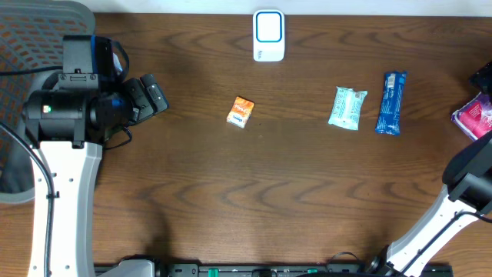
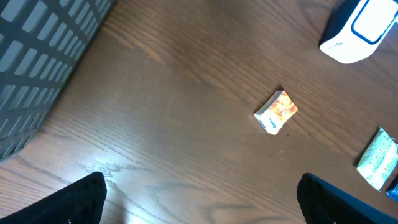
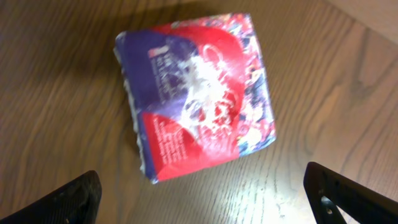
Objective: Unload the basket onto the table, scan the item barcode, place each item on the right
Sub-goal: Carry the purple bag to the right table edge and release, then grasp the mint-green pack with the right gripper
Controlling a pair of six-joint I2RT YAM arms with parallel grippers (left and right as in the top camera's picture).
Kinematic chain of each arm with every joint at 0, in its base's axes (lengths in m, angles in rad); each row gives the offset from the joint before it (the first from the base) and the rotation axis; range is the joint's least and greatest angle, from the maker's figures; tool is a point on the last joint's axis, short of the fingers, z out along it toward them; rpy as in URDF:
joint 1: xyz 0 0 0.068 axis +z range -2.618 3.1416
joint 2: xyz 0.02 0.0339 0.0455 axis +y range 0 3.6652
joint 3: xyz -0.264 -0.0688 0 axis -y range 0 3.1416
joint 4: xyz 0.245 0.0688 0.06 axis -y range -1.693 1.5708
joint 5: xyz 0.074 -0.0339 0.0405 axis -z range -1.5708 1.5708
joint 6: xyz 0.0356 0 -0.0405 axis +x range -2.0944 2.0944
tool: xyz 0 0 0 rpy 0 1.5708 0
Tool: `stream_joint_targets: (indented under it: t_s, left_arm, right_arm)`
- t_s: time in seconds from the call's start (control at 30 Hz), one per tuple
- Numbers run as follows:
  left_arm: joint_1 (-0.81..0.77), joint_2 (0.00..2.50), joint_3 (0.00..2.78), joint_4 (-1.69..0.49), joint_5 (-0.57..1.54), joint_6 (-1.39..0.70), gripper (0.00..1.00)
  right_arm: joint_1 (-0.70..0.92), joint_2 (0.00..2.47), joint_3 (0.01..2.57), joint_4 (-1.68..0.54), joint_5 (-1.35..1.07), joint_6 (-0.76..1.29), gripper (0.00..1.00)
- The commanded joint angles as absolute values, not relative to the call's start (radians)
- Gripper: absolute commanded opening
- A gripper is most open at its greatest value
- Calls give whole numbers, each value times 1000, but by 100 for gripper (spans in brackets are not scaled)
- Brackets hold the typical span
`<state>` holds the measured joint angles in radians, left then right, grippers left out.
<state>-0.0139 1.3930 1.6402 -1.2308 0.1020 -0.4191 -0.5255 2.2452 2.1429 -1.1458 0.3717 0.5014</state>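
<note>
At the tabletop's point(image 1: 231, 192) right edge: right gripper point(image 3: 202, 186), fingers spread, empty, over red-purple packet point(image 3: 199, 118). Left side: left gripper point(image 2: 202, 199), likewise spread, empty. Middle row: orange packet point(image 1: 241, 111), teal packet point(image 1: 347, 108), blue bar point(image 1: 391, 102). Far centre: scanner point(image 1: 268, 35), nothing presented. Scan judged outstanding; pick-up and presentation remain.

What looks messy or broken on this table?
Nothing is spilled or broken. The small orange packet just lies crooked in front of the scanner, and the red packet sits far off at the right edge.

Overhead looks straight down, left wrist angled, sharing orange packet point(image 2: 277, 112), right wrist close above red packet point(image 3: 199, 93)
</note>
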Motion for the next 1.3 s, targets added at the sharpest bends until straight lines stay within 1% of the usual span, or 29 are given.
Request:
stream_joint_targets:
  t_s: [0.0,0.07,0.1,0.13,0.23,0.27,0.3,0.33,0.4,0.43,0.47,0.53,0.57,0.63,0.67,0.73,0.83,0.9,1.0,1.03,1.13,1.2,1.27]
  left_arm:
    - [-10,1391,1640,-1234,95,-416,98]
    - [-10,1391,1640,-1234,95,-416,98]
    - [-10,1391,1640,-1234,95,-416,98]
    - [-10,1391,1640,-1234,95,-416,98]
    - [-10,1391,1640,-1234,95,-416,98]
    - [-10,1391,1640,-1234,95,-416,98]
    - [-10,1391,1640,-1234,95,-416,98]
    - [-10,1391,1640,-1234,95,-416,98]
    - [-10,1391,1640,-1234,95,-416,98]
    - [-10,1391,1640,-1234,95,-416,98]
    - [-10,1391,1640,-1234,95,-416,98]
    - [-10,1391,1640,-1234,95,-416,98]
    - [-10,1391,1640,-1234,95,-416,98]
    - [-10,1391,1640,-1234,95,-416,98]
    - [-10,1391,1640,-1234,95,-416,98]
    - [-10,1391,1640,-1234,95,-416,98]
    - [-10,1391,1640,-1234,95,-416,98]
    - [-10,1391,1640,-1234,95,-416,98]
    - [-10,1391,1640,-1234,95,-416,98]
    - [-10,1391,1640,-1234,95,-416,98]
    - [-10,1391,1640,-1234,95,-416,98]
    - [-10,1391,1640,-1234,95,-416,98]
    - [-10,1391,1640,-1234,95,-416,98]
  right_arm:
    - [-479,2226,2146,-1158,234,412,99]
    - [-456,2222,2146,-1170,76,346,99]
    - [-441,2222,2146,-1182,-61,291,99]
    - [-412,2225,2146,-1206,-259,200,99]
    - [-358,2226,2146,-1259,-397,86,99]
    - [-343,2226,2146,-1275,-394,65,99]
    - [-324,2226,2146,-1295,-380,37,97]
    - [-287,2226,2145,-1329,-304,21,99]
    - [-244,2226,2144,-1357,-256,20,99]
    - [-227,2226,2144,-1366,-257,21,96]
    - [-206,2226,2144,-1374,-265,21,90]
    - [-168,2226,2143,-1382,-267,20,83]
    - [-143,2226,2141,-1385,-262,20,82]
    - [-109,2226,2131,-1384,-231,22,80]
    - [-85,2226,2118,-1382,-188,36,82]
    - [-43,2226,2057,-1346,-67,130,83]
    - [-22,2226,1968,-1292,9,196,82]
    - [-15,2226,1895,-1232,-22,192,80]
    - [4,2226,1797,-1116,-209,79,77]
    - [14,2226,1776,-1087,-231,79,77]
    - [41,2226,1733,-1032,-249,81,75]
    - [77,2226,1694,-987,-265,81,72]
    - [115,2226,1669,-959,-265,81,72]
